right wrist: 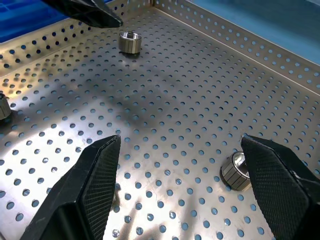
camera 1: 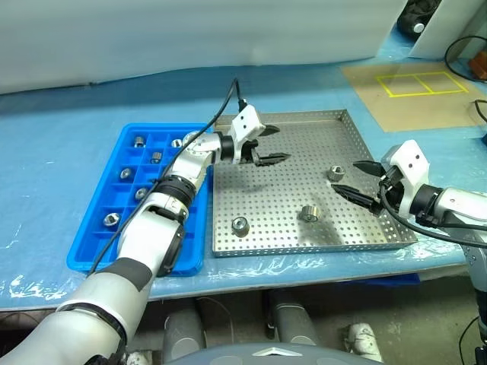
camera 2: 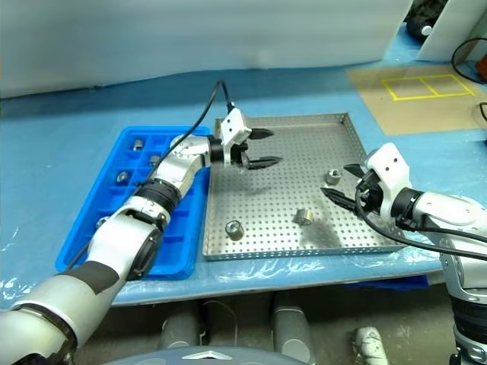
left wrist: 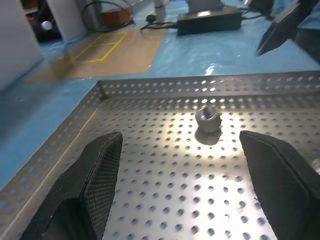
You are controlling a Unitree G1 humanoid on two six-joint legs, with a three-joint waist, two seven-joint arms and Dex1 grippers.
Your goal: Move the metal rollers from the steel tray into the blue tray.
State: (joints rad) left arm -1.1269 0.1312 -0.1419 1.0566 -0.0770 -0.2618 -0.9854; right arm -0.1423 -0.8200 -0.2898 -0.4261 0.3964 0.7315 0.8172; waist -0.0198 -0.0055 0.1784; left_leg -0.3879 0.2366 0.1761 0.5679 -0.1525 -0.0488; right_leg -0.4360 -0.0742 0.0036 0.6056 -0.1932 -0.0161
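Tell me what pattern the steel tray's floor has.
Rows of small round holes across the silver-grey steel tray; the right wrist view shows it best.

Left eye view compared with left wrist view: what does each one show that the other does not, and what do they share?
Left eye view, not left wrist view: the blue tray with rollers in its compartments, and two more rollers on the steel tray, towards its front rim.

Left wrist view, not left eye view: the meshed inner faces of the fingers of the open left tool, and a dark box with cables past the table.

Shared: the steel tray, the roller near its right rim, the open right tool, the yellow taped rectangle.
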